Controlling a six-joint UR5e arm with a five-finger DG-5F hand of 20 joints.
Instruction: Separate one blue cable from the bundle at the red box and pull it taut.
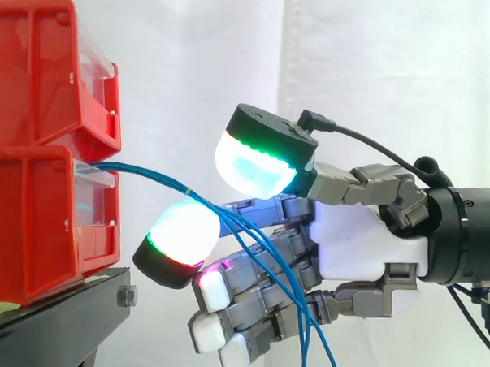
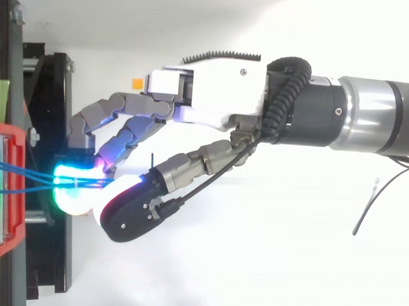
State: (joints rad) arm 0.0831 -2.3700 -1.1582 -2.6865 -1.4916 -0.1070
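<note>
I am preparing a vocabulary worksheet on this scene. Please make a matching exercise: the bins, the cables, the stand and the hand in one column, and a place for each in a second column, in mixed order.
Column one
1. bins
2. cables
3. stand
4. hand

Column two
a. under the bins
b. coming in from the right in the side view
c. stacked, one on the other
d. leaving the lower bin's front and dropping past the hand

Pairs: 1-c, 2-d, 3-a, 4-b.
</note>
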